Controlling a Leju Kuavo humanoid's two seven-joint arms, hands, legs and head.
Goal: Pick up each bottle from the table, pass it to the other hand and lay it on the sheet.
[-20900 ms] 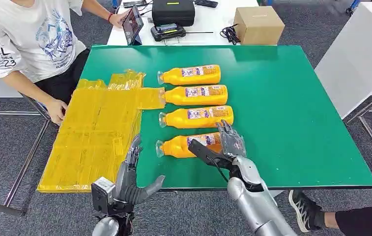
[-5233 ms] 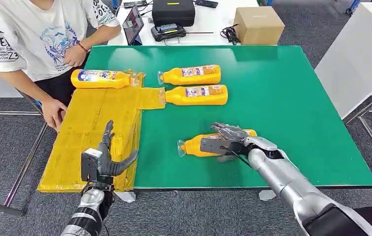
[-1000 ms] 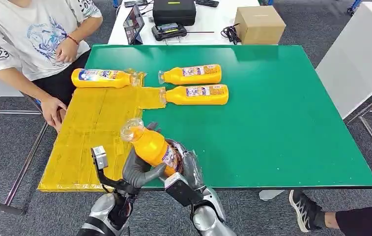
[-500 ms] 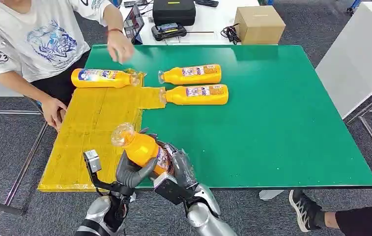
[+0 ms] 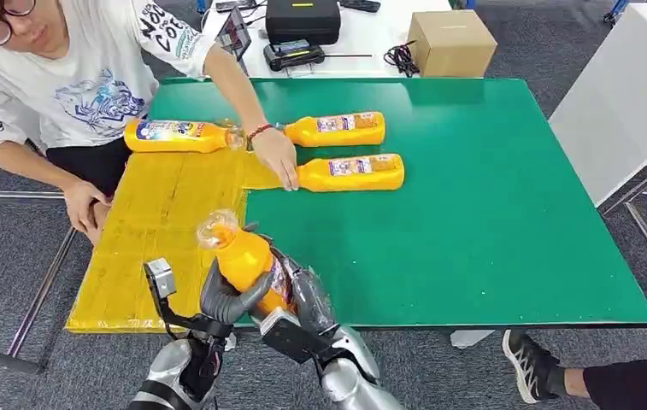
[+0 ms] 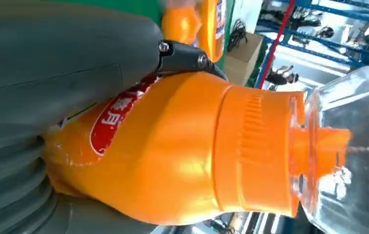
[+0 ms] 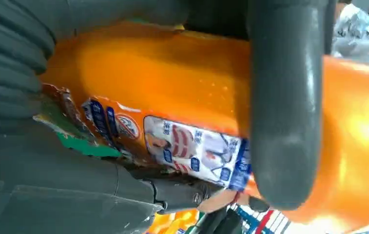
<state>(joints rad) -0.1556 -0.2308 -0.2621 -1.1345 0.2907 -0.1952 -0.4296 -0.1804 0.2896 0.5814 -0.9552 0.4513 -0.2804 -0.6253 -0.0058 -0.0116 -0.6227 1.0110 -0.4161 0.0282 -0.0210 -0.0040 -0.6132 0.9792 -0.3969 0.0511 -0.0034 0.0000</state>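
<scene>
An orange bottle (image 5: 243, 258) with a clear cap is held up over the table's near edge, cap pointing away and left. My left hand (image 5: 226, 299) grips its upper body from the left, and my right hand (image 5: 302, 301) holds it from the right. Up close, the left wrist view shows the bottle (image 6: 182, 151) in the hand's grasp, and the right wrist view shows a thumb (image 7: 282, 107) across the bottle (image 7: 172, 92). One bottle (image 5: 179, 136) lies on the yellow sheet (image 5: 161, 231). Two more bottles (image 5: 337, 130) (image 5: 352, 172) lie on the green table (image 5: 473, 188).
A person in a white shirt leans in from the far left; their hand (image 5: 277, 158) touches the cap end of the nearer table bottle. A cardboard box (image 5: 449, 43), black case (image 5: 301, 19) and tablet (image 5: 231, 38) sit on the white table behind.
The person reached across and pushed the nearer table bottle slightly right and toward me. The held bottle stays between both my hands, lifted off the table.
</scene>
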